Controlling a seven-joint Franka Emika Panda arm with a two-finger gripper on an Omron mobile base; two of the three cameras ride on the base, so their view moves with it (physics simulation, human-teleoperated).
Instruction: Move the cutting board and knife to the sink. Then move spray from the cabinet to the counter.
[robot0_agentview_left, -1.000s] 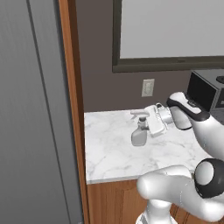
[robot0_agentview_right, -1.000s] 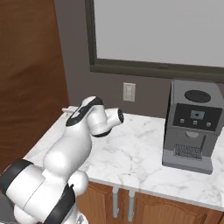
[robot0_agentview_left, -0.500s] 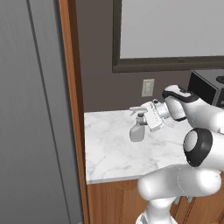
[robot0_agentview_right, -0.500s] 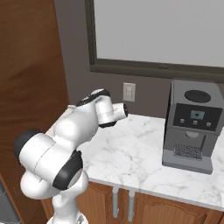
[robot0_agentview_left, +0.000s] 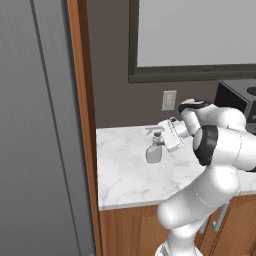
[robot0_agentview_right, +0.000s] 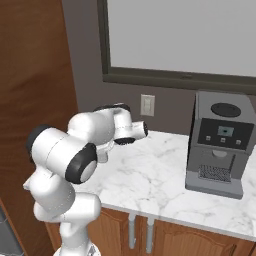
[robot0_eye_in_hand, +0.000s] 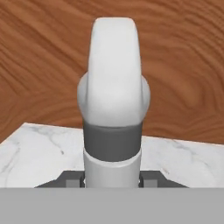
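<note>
**Spray held just over the counter, ready to be set down**

The spray (robot0_agentview_left: 154, 150) is gripped at its neck by the gripper (robot0_agentview_left: 161, 138), the fingers closed narrowly around it. The bottle is held upright at the far left end of the counter (robot0_agentview_left: 125, 175), near the wooden side panel (robot0_agentview_left: 82, 115). The last step of the task is judged to be in hand. A short lowering and a release are called for next. Whether the base already touches the marble cannot be told. In the hand view the fingers show on both sides of the bottle.
</note>
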